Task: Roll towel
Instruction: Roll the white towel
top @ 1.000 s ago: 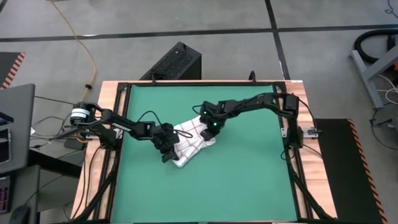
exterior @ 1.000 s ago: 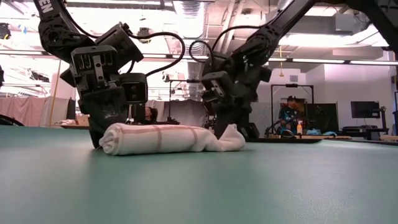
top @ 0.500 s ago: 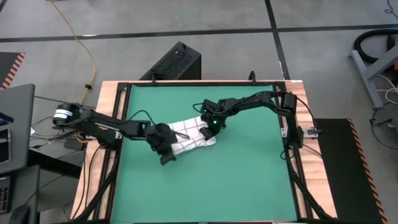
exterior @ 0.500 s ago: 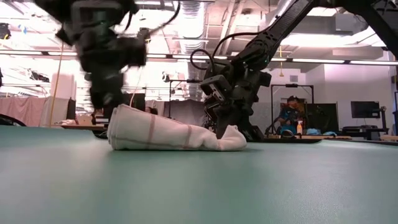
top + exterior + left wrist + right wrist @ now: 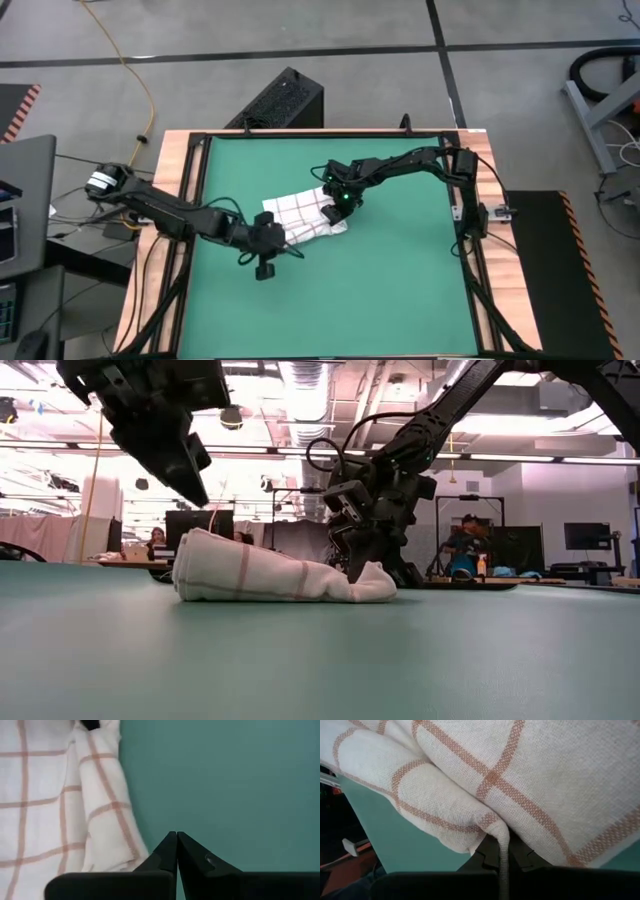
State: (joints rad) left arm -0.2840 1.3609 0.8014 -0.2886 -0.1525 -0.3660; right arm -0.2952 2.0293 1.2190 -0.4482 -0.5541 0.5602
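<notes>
The towel [image 5: 300,218], white with a thin red grid, lies loosely rolled near the middle of the green mat [image 5: 400,290]. In the low view the towel [image 5: 260,575] is a low bundle, thicker at its left end. My left gripper [image 5: 265,270] is shut and hangs in the air just off the towel's near-left end. The low view shows this gripper [image 5: 195,490] above the bundle, touching nothing. My right gripper [image 5: 337,208] is shut on the towel's right end. My right gripper pinches a fold of the towel [image 5: 495,827] at the towel's right end between its two fingers; a thin edge of cloth [image 5: 503,862] runs down between them. The fingers slant down from the table's far right. The towel rests slack on the mat.
A wooden frame [image 5: 175,250] borders the mat, which has open green surface toward the near and right edges. A black box [image 5: 280,100] stands on the floor beyond the far edge. People [image 5: 465,545] sit in the room behind the table.
My left gripper has risen off the towel's left end and rolled at the wrist, staying shut. The towel's left end has loosened from a tight round roll into a taller, slacker bundle. Its right end has stayed in my right gripper.
</notes>
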